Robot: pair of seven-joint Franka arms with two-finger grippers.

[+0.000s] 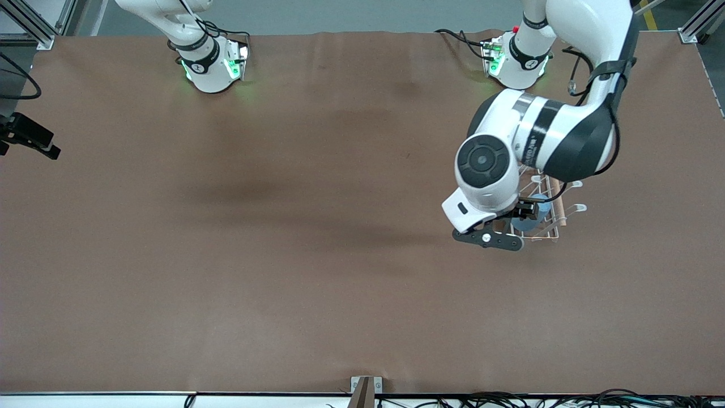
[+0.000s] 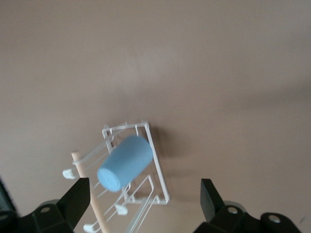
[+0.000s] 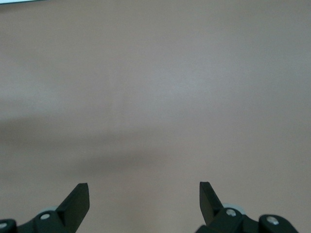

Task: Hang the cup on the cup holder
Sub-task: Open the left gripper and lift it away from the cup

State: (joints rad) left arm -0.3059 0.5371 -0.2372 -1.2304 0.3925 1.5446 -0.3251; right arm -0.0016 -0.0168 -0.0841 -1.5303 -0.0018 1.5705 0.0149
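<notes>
The light-blue cup (image 1: 537, 220) hangs tilted on a prong of the white wire cup holder (image 1: 561, 224), near the left arm's end of the table. In the left wrist view the cup (image 2: 125, 163) sits mouth-down on the holder (image 2: 158, 165), its closed bottom pointing up and outward beside the wooden rod (image 2: 93, 201). My left gripper (image 1: 527, 209) is over the holder, open and empty (image 2: 144, 185), with the cup apart from both fingers. My right gripper (image 3: 144, 188) is open and empty over bare table; its fingers show at the left edge of the front view.
The brown table (image 1: 283, 226) carries only the holder. The arm bases (image 1: 212, 62) stand along the edge farthest from the front camera. My black right gripper is at the right arm's end.
</notes>
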